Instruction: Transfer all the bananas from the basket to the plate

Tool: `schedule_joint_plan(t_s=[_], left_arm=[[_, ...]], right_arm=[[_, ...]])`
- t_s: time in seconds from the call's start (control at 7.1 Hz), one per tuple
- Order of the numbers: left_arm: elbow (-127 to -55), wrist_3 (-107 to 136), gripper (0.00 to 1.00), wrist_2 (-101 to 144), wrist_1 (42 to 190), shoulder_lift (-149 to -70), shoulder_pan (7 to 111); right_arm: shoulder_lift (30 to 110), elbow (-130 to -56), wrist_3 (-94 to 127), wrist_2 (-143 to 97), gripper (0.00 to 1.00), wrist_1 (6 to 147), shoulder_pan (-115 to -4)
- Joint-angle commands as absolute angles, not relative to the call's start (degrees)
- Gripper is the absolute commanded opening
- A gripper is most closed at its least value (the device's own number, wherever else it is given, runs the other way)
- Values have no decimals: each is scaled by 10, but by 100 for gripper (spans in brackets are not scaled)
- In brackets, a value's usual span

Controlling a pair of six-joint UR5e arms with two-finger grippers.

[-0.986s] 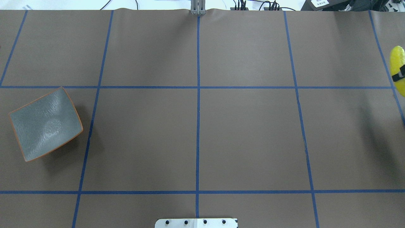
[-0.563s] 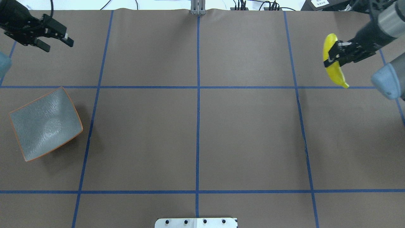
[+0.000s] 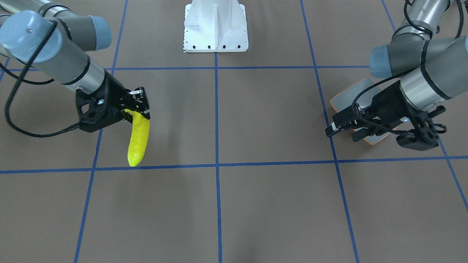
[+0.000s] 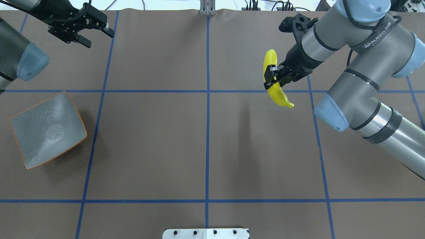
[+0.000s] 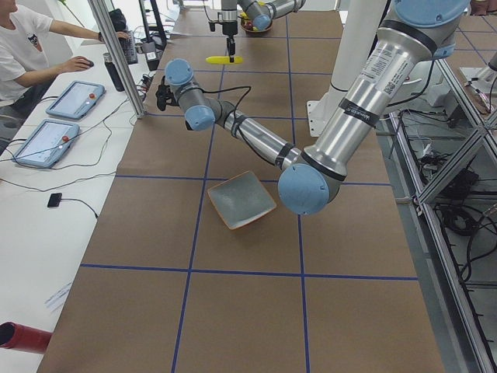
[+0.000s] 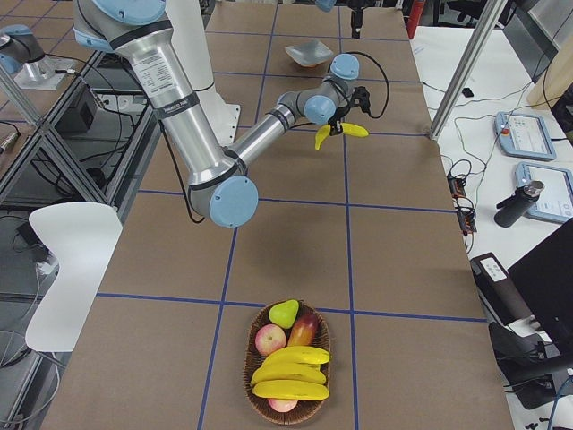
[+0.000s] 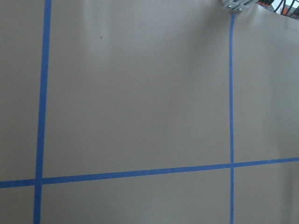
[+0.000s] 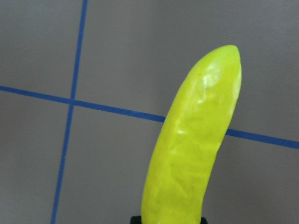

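Since the frame a little over half a second ago, the banana (image 4: 280, 95) is sitting further in from the table's right edge, now hanging over the right-centre part of the table (image 4: 149, 149), and the left gripper (image 4: 99, 39) is also sitting further inward along the far edge. The right gripper (image 4: 269, 77) is clamping the banana across its body, its fingers pressing on either side, and is holding it clear of the table. One end is crossing over a blue tape line (image 4: 232, 91) in the overhead view. In the right wrist view the banana's free end is pointing away from the camera over the brown surface.

The left gripper is hovering with its jaws apart and nothing between them, over the far left part of the table. The plate (image 4: 46, 129) is lying bare at the near left, well apart from the banana.

In the right side view, the other bananas (image 6: 288, 373) are lying in the basket (image 6: 253, 336) among other fruit (image 6: 285, 313)
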State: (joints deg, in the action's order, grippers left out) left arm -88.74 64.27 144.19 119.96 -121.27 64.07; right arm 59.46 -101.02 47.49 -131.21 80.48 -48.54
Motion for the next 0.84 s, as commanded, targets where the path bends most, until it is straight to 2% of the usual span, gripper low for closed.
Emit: schedule_joint_plan(t_s=[0.0, 0.28, 0.7], left_arm=[[-879, 732, 100, 1440, 1263, -1235, 627], [-877, 784, 100, 1423, 1322, -1243, 600], [-868, 900, 99, 1338, 1431, -1264, 538]], right_arm=[[540, -1010, 524, -1275, 0, 803, -433], [500, -1004, 544, -1234, 0, 799, -402], [486, -963, 638, -1169, 0, 667, -354]])
